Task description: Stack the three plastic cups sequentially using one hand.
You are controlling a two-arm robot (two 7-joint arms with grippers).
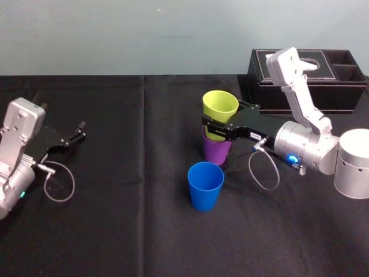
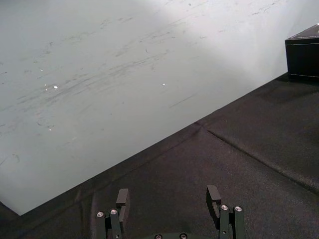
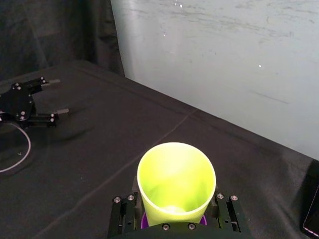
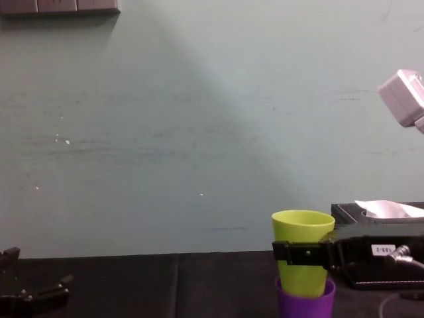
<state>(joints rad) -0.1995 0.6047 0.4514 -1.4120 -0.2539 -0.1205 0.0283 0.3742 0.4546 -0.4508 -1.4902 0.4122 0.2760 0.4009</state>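
Contact: the right gripper (image 1: 215, 128) clamps the lime green cup (image 1: 220, 106) across its mid-wall, base sunk into the purple cup (image 1: 215, 152) mid-table, the blue cup (image 1: 205, 184) standing apart, nearer the robot. Light, thin, slick plastic, I'd judge, liable to flex, so a gentle squeeze below the rim suits. The left gripper (image 1: 76, 134) rests far left, fingers spread.

Lime green cup (image 3: 176, 181) gripped in the right claw (image 3: 175, 211), sunk into the purple cup (image 3: 144, 220).
The claw's fingers press on either side of the green cup's lower wall, and a purple sliver peeks out just beneath. Well beyond the claw, over the black-draped bench (image 3: 99, 149), the left claw (image 3: 27, 102) has its fingers spread.
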